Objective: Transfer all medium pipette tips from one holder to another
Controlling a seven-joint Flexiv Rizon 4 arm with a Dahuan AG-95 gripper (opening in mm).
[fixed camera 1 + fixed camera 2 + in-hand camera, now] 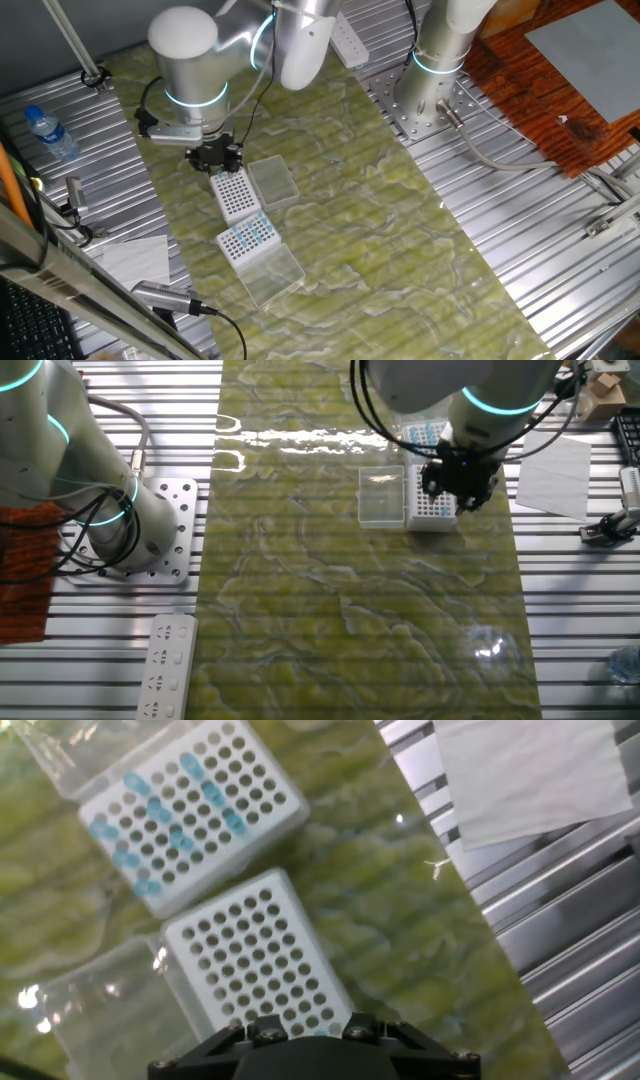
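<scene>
The medium pipette tips [160, 815] show as light-blue dots in the upper white holder [255, 830], also visible as tips [248, 235] in one fixed view. A second white holder [205, 945] lies below it with open holes. One light-blue tip [318, 1032] sits at this holder's near edge, right at my gripper's [316, 1042] black body. My gripper [214, 160] hangs low over the far end of that holder [234, 195]. In the other fixed view the gripper [458, 485] covers part of this holder [432, 512]. Its fingertips are partly open and empty.
Clear plastic lids [273, 180] [272, 276] lie beside each holder. A paper sheet [530, 770] rests on the ribbed metal table to the side. A water bottle [50, 135], a power strip [170, 670] and a second arm's base [110, 520] stand off the green mat.
</scene>
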